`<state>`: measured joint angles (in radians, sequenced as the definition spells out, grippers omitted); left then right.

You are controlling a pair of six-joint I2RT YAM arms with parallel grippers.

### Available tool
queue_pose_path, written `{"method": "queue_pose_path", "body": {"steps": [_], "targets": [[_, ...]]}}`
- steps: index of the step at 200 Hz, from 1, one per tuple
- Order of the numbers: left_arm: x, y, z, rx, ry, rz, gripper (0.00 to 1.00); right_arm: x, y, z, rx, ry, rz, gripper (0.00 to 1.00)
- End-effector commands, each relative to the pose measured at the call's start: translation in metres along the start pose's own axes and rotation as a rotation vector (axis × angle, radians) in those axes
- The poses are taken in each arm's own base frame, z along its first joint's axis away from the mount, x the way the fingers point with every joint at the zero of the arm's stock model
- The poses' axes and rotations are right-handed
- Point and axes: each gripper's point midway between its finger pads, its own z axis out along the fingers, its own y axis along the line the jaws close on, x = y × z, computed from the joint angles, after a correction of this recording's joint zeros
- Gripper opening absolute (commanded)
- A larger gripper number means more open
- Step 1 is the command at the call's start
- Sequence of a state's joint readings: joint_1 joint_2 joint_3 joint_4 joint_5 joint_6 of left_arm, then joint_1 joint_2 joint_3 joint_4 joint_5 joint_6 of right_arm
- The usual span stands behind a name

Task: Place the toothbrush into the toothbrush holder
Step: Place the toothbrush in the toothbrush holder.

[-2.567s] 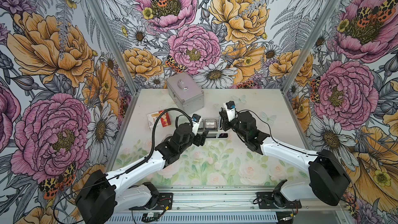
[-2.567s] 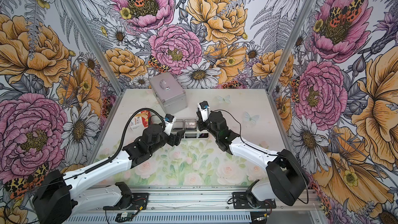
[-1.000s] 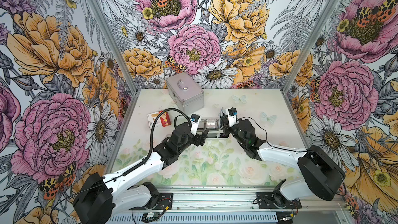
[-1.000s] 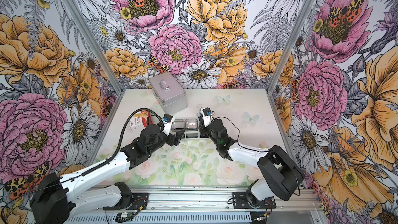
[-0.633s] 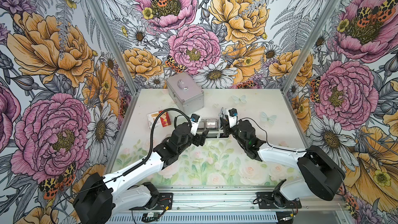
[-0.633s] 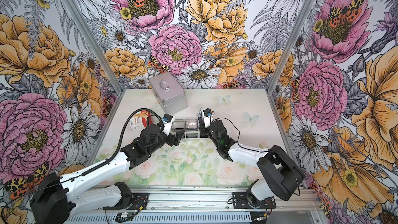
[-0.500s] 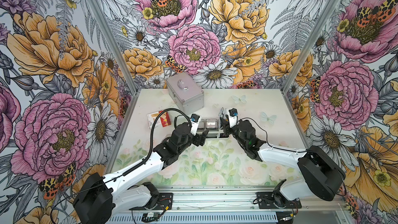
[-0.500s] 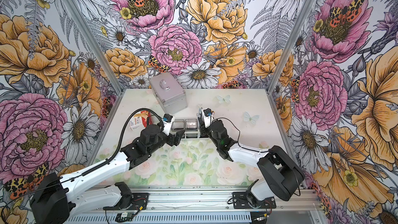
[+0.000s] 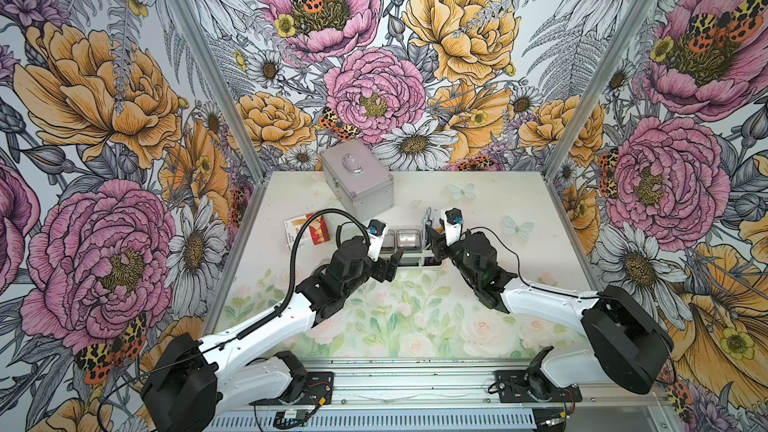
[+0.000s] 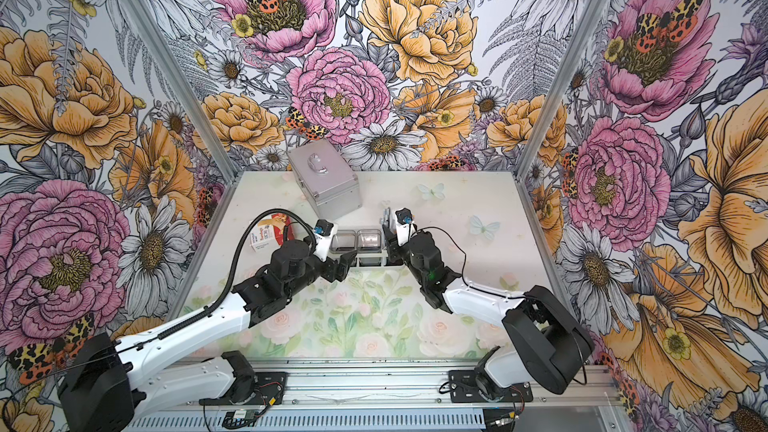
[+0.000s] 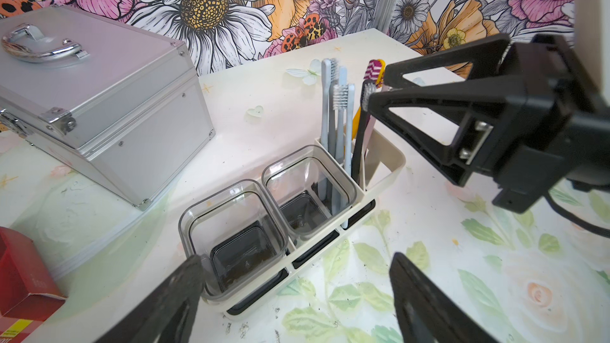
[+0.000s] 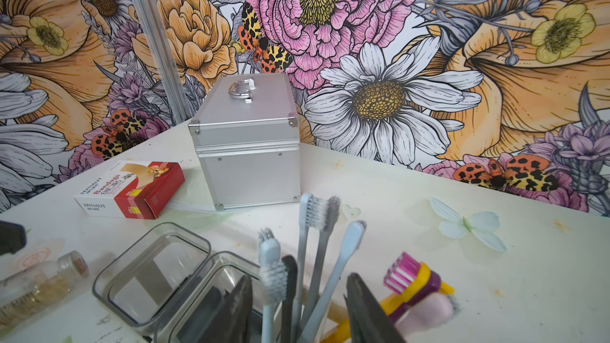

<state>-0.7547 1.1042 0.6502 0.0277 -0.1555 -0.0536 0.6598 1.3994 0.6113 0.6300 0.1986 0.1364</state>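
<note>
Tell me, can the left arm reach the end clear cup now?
Probably yes: the left gripper stands open right beside the end clear cup, and the right gripper is over the toothbrushes.

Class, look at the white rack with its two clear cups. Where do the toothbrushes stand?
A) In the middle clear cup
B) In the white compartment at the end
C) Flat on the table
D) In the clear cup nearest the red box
B: the toothbrushes stand upright in the white end compartment, and the clear cups hold no brush.
</note>
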Motion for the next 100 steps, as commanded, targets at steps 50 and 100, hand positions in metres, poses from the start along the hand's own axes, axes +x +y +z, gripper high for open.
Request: {"method": "queue_pose_path", "body": {"steps": [50,100], "targets": [[-0.006,0.0,-0.004,0.016,-0.035,-0.009,0.96,-0.025,-0.01,-0.016,0.048,-0.054,-0.019,0.58],[-0.004,0.018,-0.004,-0.087,-0.048,0.024,0.98,-0.048,-0.051,-0.052,0.264,0.019,-0.037,0.62]]}}
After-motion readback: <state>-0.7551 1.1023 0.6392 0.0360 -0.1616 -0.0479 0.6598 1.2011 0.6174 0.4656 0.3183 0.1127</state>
